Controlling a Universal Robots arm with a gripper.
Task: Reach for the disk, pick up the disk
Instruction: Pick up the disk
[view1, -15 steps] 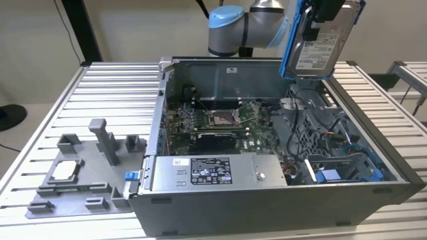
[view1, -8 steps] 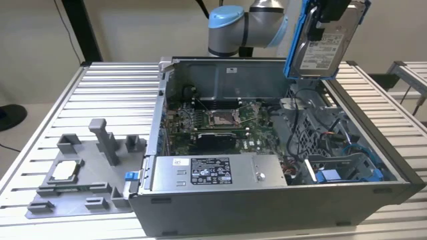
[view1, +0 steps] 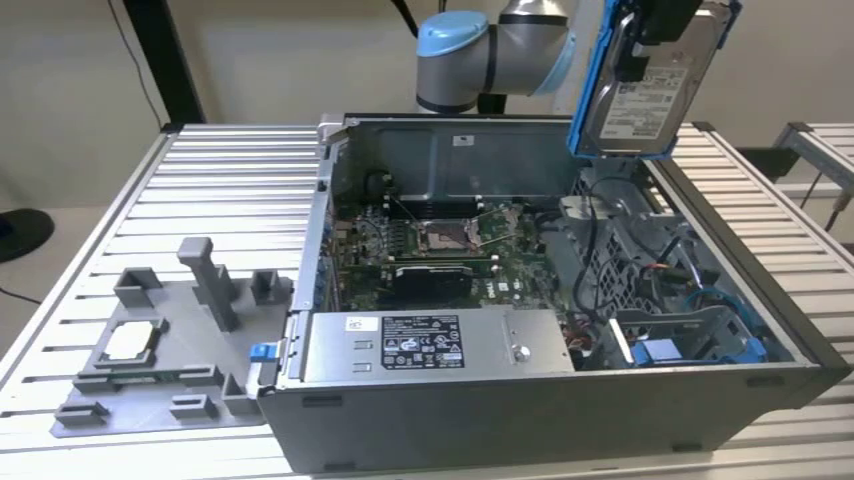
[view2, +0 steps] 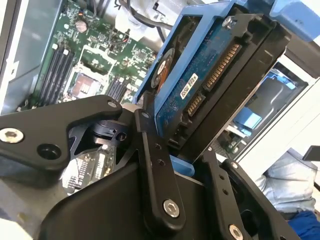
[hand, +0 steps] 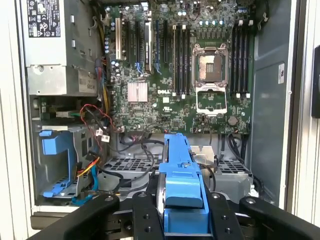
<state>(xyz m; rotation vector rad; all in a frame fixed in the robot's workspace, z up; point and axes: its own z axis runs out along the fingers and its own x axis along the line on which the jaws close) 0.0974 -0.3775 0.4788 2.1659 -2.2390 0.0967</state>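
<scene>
exterior view: the disk (view1: 650, 90) hangs high in the air, above the back corner of the open computer case (view1: 534, 420) on the exterior view's right; it stands on its edge, white label facing the camera, blue bracket round its sides; the pincer (view1: 663, 28) is closed on the disk from above, gripping its top end; the disk touches nothing else, so the pick up looks done, i think.

in the second wrist view the black fingers (view2: 155, 165) press on both flat sides of the disk (view2: 200, 95), and the blue underside with its gold plug teeth shows; in the first wrist view the blue bracket (hand: 181, 185) sits right between the two fingers, in the middle.

to do this step well, i think the grip should stay tight and even, since the disk is heavy metal and the blue plastic could slide; keeping it straight up and down helps, so it does not swing or tip.

edges and room: the case wall sits under the disk, and loose wires (view1: 601, 250) lie below it near the motherboard (view1: 441, 250); the blue drive slot (view1: 681, 345) in the front corner is well apart; above the case there is lots of open air; the ribbed table (view1: 227, 190) on the exterior view's left has bare room, past the grey holder tray (view1: 147, 360).
</scene>
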